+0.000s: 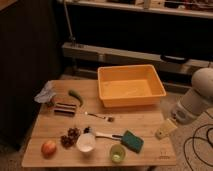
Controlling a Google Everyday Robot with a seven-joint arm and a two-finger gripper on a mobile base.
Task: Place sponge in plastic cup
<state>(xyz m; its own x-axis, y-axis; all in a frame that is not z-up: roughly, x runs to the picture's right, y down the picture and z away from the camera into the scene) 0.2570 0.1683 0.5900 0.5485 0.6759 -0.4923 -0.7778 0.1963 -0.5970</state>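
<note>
Where the gripper (165, 129) hangs: at the right edge of the light wooden table (145, 122), high over the boards, at the end of the white robot arm (199, 95) that enters from the right of the view.
Gripper fingers: spread apart, with nothing between them; a yellowish pad faces the camera.
Sponge (132, 141): small flat teal-green rectangular block with a darker top face. It lies flat on the table near the front edge, left of the gripper and clear of it.
Plastic cup (117, 153): small round translucent light-green cup, upright at the front edge, just beside the sponge's front-left corner. Contact between the two cannot be told.
White cup (86, 142): round, upright, left of the plastic cup.
Orange tub (132, 102): large rectangular plastic bin at the rear of the table, well apart from the sponge.
Left half of table: red apple (48, 148), dark grape cluster (70, 137), green vegetable (75, 96), pale blue cloth (45, 93).
</note>
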